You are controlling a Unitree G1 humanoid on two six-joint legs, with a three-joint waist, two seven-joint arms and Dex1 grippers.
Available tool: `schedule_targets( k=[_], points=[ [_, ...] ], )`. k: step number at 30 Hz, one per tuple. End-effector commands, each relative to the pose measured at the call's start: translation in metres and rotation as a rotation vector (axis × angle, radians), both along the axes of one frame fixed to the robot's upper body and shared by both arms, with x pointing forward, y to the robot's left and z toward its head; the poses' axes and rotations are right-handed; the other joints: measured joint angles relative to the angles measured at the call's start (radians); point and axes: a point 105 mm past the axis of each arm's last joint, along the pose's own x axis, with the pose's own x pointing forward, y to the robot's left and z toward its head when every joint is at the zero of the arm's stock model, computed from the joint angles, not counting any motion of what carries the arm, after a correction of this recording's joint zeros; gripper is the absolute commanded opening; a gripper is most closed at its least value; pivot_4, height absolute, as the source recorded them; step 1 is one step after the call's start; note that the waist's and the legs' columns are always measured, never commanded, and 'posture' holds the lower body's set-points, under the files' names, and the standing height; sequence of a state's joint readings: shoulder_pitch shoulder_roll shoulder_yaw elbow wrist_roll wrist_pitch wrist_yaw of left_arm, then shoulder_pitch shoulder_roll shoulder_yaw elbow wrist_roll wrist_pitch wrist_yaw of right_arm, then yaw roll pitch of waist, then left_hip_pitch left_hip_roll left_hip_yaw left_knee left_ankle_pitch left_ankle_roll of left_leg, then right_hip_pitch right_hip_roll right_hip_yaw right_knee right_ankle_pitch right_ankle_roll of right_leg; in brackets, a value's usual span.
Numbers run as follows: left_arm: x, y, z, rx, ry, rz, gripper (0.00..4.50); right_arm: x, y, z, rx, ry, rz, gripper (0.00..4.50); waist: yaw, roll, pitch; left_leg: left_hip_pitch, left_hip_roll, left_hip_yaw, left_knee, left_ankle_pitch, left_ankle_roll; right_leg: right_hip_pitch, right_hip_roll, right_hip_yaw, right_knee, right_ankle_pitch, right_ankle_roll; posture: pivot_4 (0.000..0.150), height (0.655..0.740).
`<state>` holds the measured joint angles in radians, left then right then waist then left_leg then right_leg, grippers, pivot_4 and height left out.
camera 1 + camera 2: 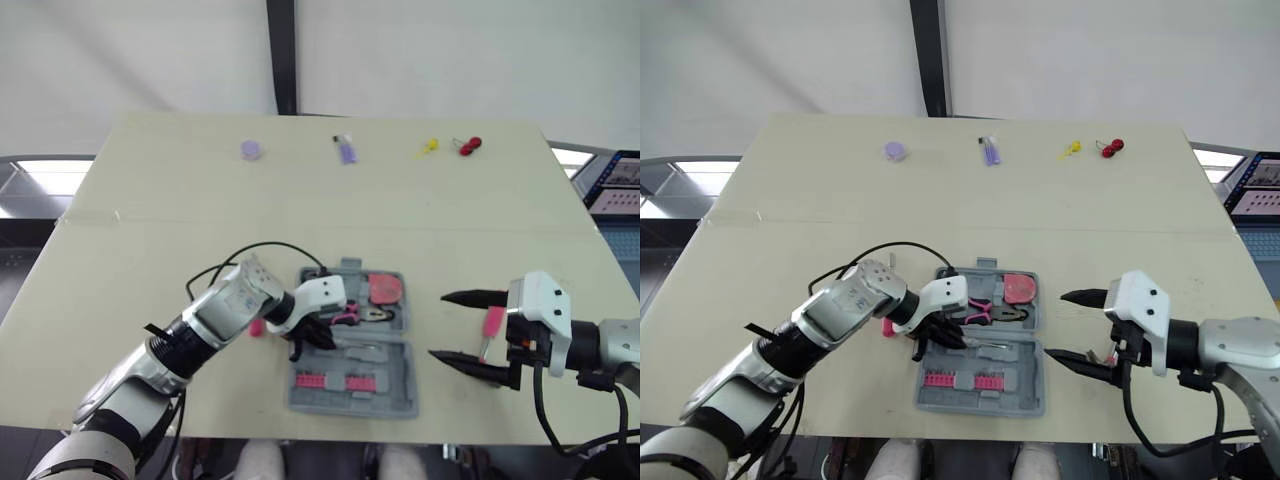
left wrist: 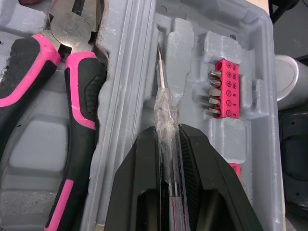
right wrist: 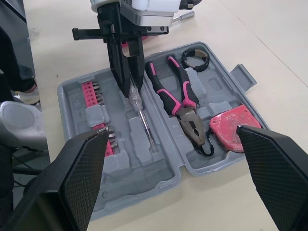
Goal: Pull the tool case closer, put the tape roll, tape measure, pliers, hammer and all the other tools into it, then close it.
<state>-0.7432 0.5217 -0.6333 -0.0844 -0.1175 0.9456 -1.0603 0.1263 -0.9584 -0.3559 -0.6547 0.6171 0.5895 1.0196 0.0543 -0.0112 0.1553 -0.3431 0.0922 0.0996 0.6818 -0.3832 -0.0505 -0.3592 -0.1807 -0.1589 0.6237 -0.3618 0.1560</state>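
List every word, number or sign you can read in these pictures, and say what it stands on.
"4", "3": apparently, on the pink bit holder, beside flat-head signs; its other marks are too small to read.
Laptop screen at the far right: blurred, unreadable.
Tape measure, pliers, screwdriver: no text seen.

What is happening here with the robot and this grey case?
The robot is packing an open grey tool case. Its left gripper, jaws shut on a clear-handled screwdriver, holds it along a long slot in the half with the pink bit strips. Pliers, a red tape measure and a black tape roll already lie in the other half. The right gripper hangs to the right of the case, jaws open and empty.
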Motion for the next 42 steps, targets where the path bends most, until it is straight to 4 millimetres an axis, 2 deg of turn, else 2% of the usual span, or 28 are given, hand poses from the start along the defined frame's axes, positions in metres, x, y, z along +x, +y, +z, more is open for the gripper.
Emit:
schedule_targets(
  k=[1, 5, 15, 34, 42],
  points=[
    [0.003, -0.004, 0.006, 0.004, -0.053, -0.011, 0.09, -0.001, 0.004, 0.004, 0.011, -0.024, 0.014, 4.50, 0.000, 0.000, 0.000, 0.000, 0.000, 0.000, 0.000, 0.000, 0.000, 0.000, 0.000, 0.000, 0.000, 0.000, 0.000, 0.150, 0.7400],
    [0.003, -0.009, 0.011, -0.006, -0.086, -0.043, 0.09, 0.000, 0.003, 0.003, 0.011, -0.023, 0.013, 4.50, 0.000, 0.000, 0.000, 0.000, 0.000, 0.000, 0.000, 0.000, 0.000, 0.000, 0.000, 0.000, 0.000, 0.000, 0.000, 0.150, 0.7400],
    [0.009, -0.006, 0.011, 0.058, -0.236, -0.123, 0.09, 0.000, 0.004, 0.003, 0.014, -0.026, 0.008, 4.50, 0.000, 0.000, 0.000, 0.000, 0.000, 0.000, 0.000, 0.000, 0.000, 0.000, 0.000, 0.000, 0.000, 0.000, 0.000, 0.150, 0.7400],
    [0.005, -0.017, 0.020, 0.010, -0.258, -0.148, 0.09, 0.001, 0.004, 0.002, 0.013, -0.028, 0.006, 4.50, 0.000, 0.000, 0.000, -0.001, 0.000, -0.001, 0.001, 0.000, 0.000, 0.000, 0.000, 0.000, 0.000, 0.000, 0.000, 0.150, 0.7400],
    [0.004, -0.015, 0.015, 0.026, -0.260, -0.157, 0.09, 0.002, 0.004, 0.002, 0.012, -0.028, 0.007, 4.50, 0.000, 0.000, 0.000, -0.001, 0.000, -0.001, 0.001, 0.000, 0.000, 0.000, 0.000, 0.000, 0.000, 0.000, 0.000, 0.150, 0.7400]
  ],
)
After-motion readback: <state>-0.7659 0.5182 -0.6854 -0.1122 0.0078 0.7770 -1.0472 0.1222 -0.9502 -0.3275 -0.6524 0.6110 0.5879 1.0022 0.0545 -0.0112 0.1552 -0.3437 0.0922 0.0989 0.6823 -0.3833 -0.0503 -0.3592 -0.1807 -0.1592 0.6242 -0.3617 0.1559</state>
